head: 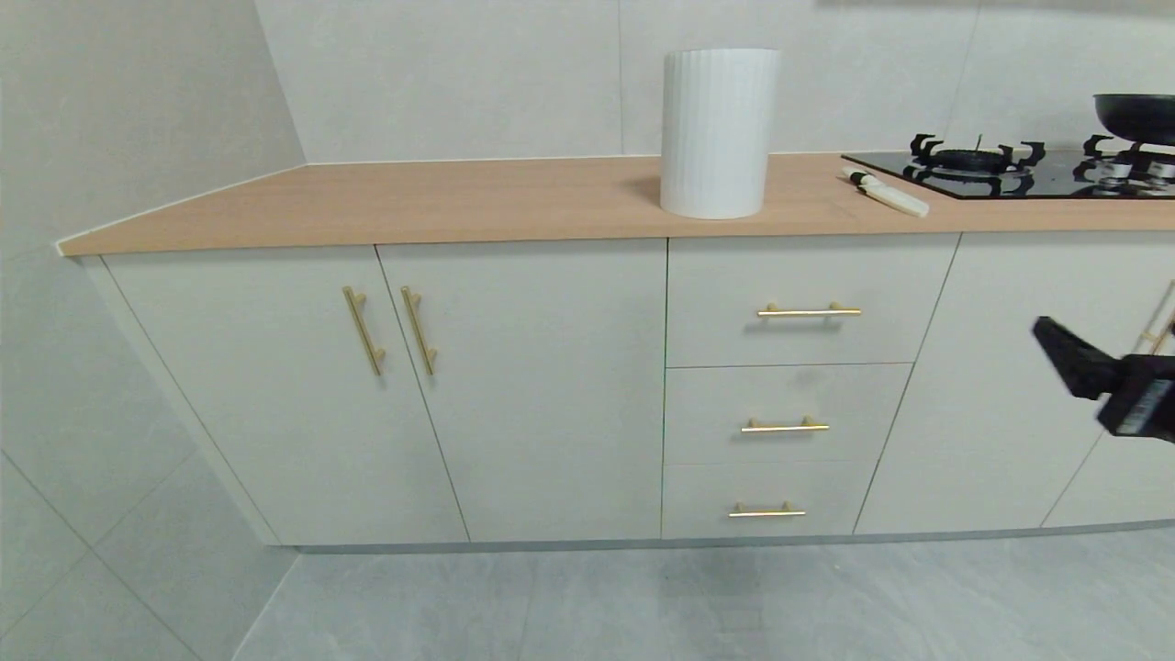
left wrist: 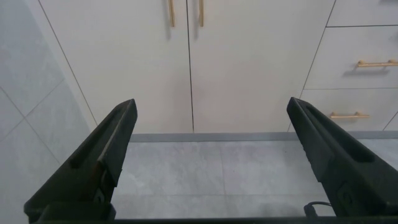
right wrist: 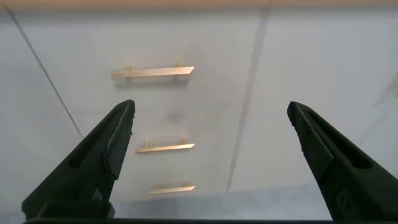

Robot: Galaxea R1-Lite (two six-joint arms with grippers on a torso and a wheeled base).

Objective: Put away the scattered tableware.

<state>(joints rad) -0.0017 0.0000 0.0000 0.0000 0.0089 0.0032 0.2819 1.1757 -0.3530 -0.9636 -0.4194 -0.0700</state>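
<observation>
A white utensil lies flat on the wooden countertop, just left of the gas hob. A tall white ribbed container stands upright on the counter to its left. My right gripper hangs at the far right in front of the cabinet, below counter height. In the right wrist view this gripper is open and holds nothing, facing the drawer stack. My left gripper is open with nothing between its fingers, low down and facing the double cabinet doors and the floor.
Three closed drawers with gold handles sit under the container. Two closed doors with vertical handles are to their left. A black pan rests on the hob's far burner. Grey tile floor lies in front.
</observation>
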